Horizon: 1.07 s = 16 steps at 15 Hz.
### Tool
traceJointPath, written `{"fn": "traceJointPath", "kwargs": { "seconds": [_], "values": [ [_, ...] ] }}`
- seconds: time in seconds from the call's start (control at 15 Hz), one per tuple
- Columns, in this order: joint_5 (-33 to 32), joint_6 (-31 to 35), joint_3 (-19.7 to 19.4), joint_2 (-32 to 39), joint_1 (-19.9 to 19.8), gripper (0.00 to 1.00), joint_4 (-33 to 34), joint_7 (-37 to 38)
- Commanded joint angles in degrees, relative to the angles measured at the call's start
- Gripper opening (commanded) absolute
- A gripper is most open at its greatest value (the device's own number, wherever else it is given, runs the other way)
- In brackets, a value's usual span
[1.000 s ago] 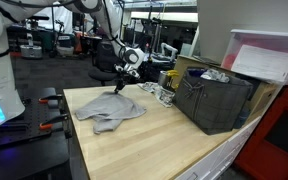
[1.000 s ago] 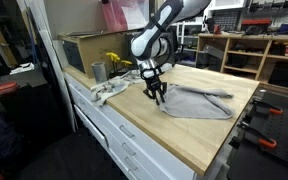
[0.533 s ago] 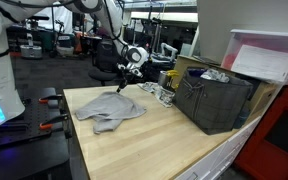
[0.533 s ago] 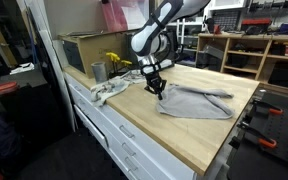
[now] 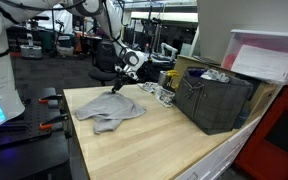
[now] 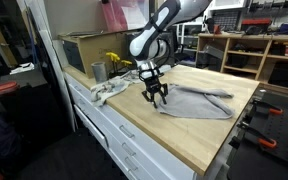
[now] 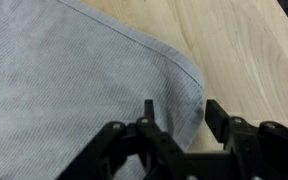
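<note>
Wooden table [image 5: 174, 140] carries a dark crate [image 5: 219, 100] at one end and a grey cloth [image 6: 199, 102] spread flat beside it. The gripper [image 6: 156, 98] hangs over the cloth's corner, jaws apart, holding nothing.

A light wooden bench [image 5: 159, 140] carries everything here; in both exterior views its top shows bare, pale boards [image 6: 199, 140]. A grey cloth [image 5: 109, 110] lies spread flat on it, a little rumpled, with one hemmed corner [image 7: 179, 70] resting on the wood [image 7: 234, 35]. Towards one end stands a dark crate [image 5: 216, 100] close to the bench's edge. Between the crate and the cloth lie a crumpled pale rag [image 6: 114, 88] and an upright metal cup [image 6: 98, 71]. Something yellow [image 6: 114, 61] sits beside the cup, too small to identify.
</note>
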Motion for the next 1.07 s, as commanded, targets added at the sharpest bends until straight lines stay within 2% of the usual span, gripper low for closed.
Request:
{"fn": "traceJointPath", "kwargs": {
  "seconds": [0.0, 0.27, 0.53, 1.0],
  "values": [
    [2.10, -0.29, -0.05, 0.26, -0.63, 0.31, -0.68, 1.20],
    [2.63, 0.20, -0.46, 0.62, -0.64, 0.02, -1.09, 1.38],
    [1.36, -0.28, -0.50, 0.93, 0.22, 0.01, 2.40, 0.91],
    [-0.13, -1.77, 0.14, 3.54, 1.69, 0.01, 16.27, 0.53]
  ]
}}
